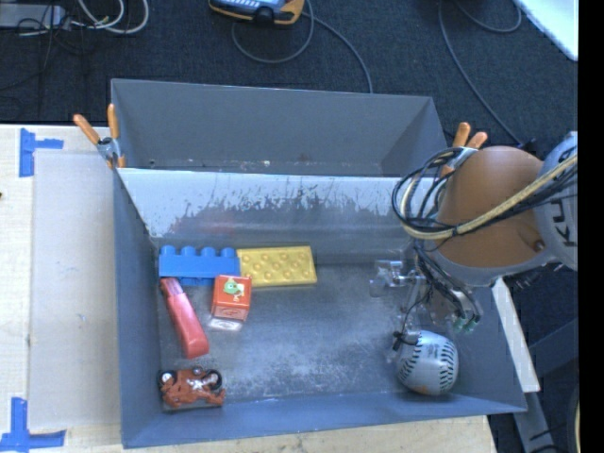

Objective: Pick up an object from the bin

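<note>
Wrist (pixel 491 210): orange-covered, right of frame.
Gripper (pixel 408 331): low, at the grey ball (pixel 427 362), lower right; open or clenched, cannot tell.
Progress: nothing looks lifted yet; grasp and lift remain.

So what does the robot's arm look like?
A rounded orange-brown cover caps its wrist, with black and pale yellow cables looping over it. Beneath sits a small hand of grey metal with thin wires. At the right, a white arm section carries dark lettering.

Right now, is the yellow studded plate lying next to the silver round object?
No, the yellow studded plate lies beside the blue brick, well apart from the silver round object at lower right.
</note>
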